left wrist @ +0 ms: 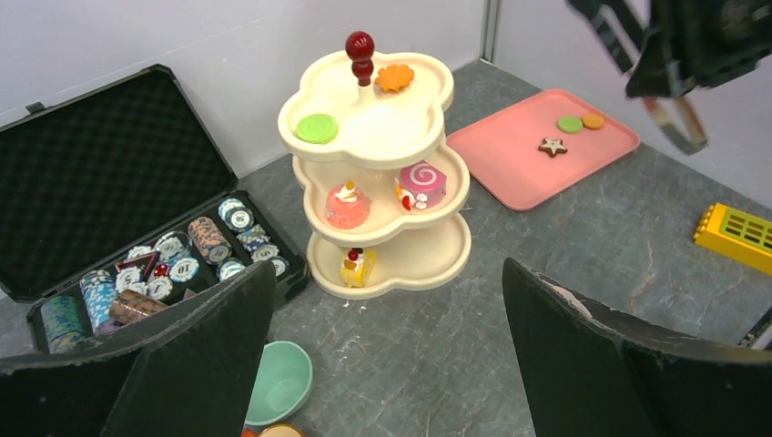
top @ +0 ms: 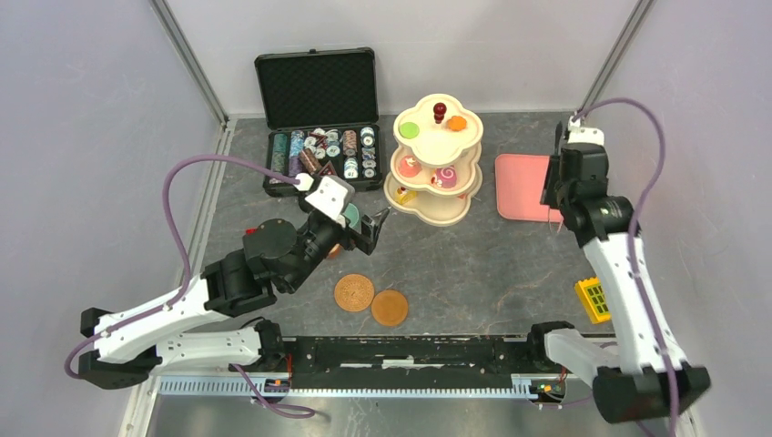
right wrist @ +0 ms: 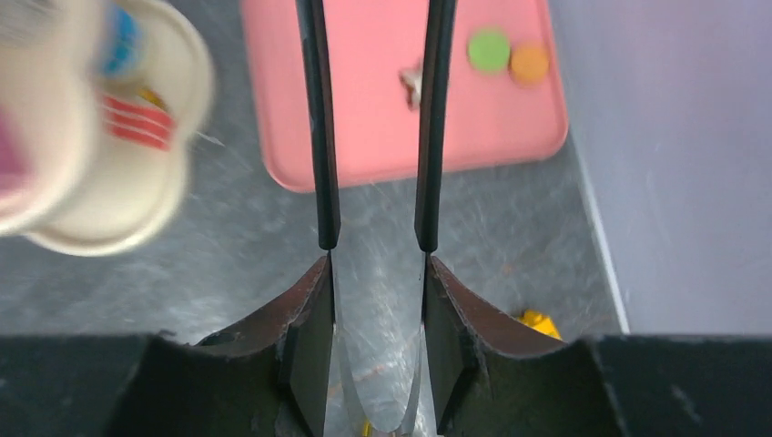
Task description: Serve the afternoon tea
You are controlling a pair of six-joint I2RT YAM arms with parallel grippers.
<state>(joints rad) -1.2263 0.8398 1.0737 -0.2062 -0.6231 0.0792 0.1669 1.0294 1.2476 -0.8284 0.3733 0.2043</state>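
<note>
The cream three-tier stand (top: 437, 168) with its red knob stands at the back centre and holds several toy pastries; it also shows in the left wrist view (left wrist: 373, 182). My left gripper (top: 369, 228) is open and empty, high above the table in front of the stand. The teal cup (left wrist: 278, 382) lies by its left finger, with the brown cup (left wrist: 278, 431) beside it. Two brown saucers (top: 354, 292) (top: 390, 308) lie nearer the front. My right gripper (right wrist: 375, 264) holds metal tongs (right wrist: 317, 137) that point at the pink tray (right wrist: 401, 109), where three small pastries (right wrist: 489, 50) lie.
An open black case of poker chips (top: 319, 127) stands at the back left, close to the stand. A yellow toy (top: 593, 299) lies by the right arm. Grey walls close in both sides.
</note>
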